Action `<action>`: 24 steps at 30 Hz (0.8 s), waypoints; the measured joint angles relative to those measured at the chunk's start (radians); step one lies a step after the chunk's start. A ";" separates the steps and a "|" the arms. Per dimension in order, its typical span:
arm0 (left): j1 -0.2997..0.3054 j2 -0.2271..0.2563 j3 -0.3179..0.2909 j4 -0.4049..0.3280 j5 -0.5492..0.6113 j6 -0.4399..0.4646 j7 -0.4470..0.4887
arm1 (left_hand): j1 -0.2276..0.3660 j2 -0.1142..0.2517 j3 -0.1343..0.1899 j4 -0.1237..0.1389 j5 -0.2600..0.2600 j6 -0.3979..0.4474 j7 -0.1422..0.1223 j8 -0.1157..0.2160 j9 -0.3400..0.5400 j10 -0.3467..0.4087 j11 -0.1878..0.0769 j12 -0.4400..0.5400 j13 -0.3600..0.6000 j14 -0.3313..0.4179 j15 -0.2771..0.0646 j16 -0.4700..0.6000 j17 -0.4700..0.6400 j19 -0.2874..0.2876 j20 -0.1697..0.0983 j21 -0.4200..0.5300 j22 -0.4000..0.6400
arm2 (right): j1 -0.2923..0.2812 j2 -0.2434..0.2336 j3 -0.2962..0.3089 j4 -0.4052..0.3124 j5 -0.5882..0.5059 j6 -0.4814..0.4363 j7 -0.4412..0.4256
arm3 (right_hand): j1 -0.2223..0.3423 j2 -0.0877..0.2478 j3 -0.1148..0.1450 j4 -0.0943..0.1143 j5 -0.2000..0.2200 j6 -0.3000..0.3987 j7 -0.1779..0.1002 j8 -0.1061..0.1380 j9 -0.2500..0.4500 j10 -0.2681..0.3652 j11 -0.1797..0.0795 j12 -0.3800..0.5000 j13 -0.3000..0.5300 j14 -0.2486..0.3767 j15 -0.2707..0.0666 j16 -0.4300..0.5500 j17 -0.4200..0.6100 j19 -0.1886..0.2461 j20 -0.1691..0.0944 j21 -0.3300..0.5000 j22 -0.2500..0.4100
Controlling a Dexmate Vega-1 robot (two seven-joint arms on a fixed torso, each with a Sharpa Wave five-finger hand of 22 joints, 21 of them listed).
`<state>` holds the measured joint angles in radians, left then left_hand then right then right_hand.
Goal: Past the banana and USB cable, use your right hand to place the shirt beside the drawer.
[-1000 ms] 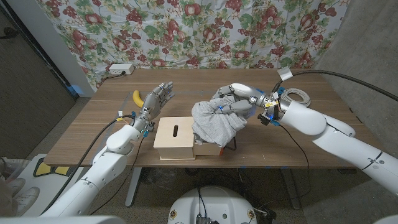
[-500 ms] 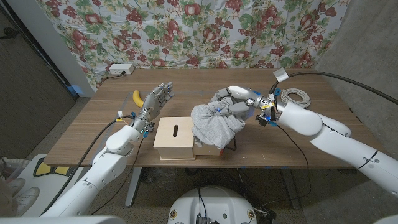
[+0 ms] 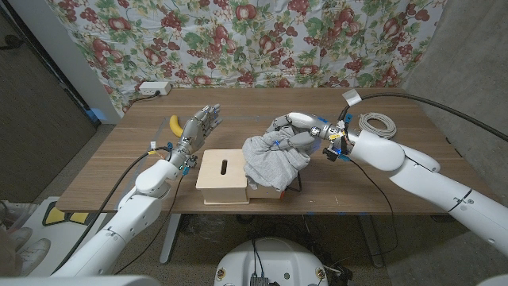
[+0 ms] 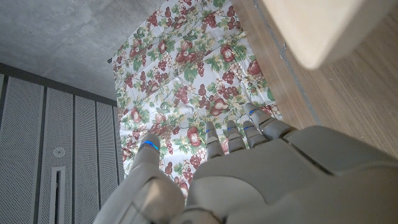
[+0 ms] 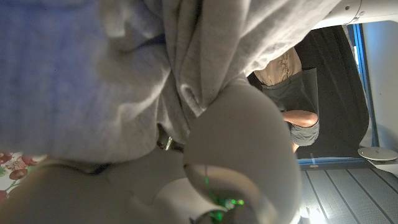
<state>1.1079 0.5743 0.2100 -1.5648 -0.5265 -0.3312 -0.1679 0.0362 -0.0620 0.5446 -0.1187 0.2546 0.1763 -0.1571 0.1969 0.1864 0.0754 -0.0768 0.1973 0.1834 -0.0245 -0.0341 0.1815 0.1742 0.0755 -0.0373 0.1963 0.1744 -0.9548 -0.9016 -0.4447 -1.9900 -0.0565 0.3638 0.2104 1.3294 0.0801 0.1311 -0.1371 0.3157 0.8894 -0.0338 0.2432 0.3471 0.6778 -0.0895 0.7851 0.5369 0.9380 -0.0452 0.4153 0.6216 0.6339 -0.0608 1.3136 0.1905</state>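
Observation:
A crumpled grey shirt hangs over the right side of the light wooden drawer box near the table's front edge. My right hand grips the shirt's upper right part, its fingers curled into the cloth. The grey cloth is bunched close against that hand in the right wrist view. The banana lies at the table's back left. My left hand is raised beside the banana, fingers apart and holding nothing; its fingers reach up in the left wrist view. A coiled white cable lies at the back right.
A white power strip sits at the table's back left corner. A flowered cloth hangs behind the table. A black stand pokes out under the shirt at the drawer's right. In the right wrist view, a person sits in the background.
My right hand has barely moved, and the shirt still hangs over the drawer's right side. The left hand has stayed put.

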 measured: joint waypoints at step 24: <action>-0.019 0.000 0.008 0.004 0.009 0.016 -0.003 | 0.000 0.000 0.000 0.000 -0.008 0.004 0.004 0.000 0.000 0.000 0.000 0.000 0.000 0.004 0.004 0.004 0.000 0.000 0.000 0.000 0.000 | 0.017 0.008 -0.025 0.039 -0.047 0.012 -0.002 | -0.010 0.010 0.009 -0.006 -0.008 0.017 -0.009 -0.008 -0.005 -0.006 -0.005 -0.009 -0.011 -0.007 -0.007 -0.003 -0.010 -0.014 0.004 0.004 -0.008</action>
<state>1.0887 0.5742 0.2179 -1.5610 -0.5179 -0.3154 -0.1714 0.0361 -0.0620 0.5446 -0.1187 0.2467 0.1800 -0.1534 0.1969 0.1864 0.0754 -0.0768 0.1973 0.1833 -0.0206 -0.0302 0.1857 0.1742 0.0756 -0.0372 0.1963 0.1744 -0.9374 -0.8937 -0.4701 -1.9513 -0.1034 0.3760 0.2088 1.3192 0.0903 0.1402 -0.1433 0.3075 0.9060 -0.0431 0.2348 0.3422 0.6722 -0.0944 0.7761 0.5258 0.9308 -0.0527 0.4125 0.6112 0.6196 -0.0572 1.3173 0.1823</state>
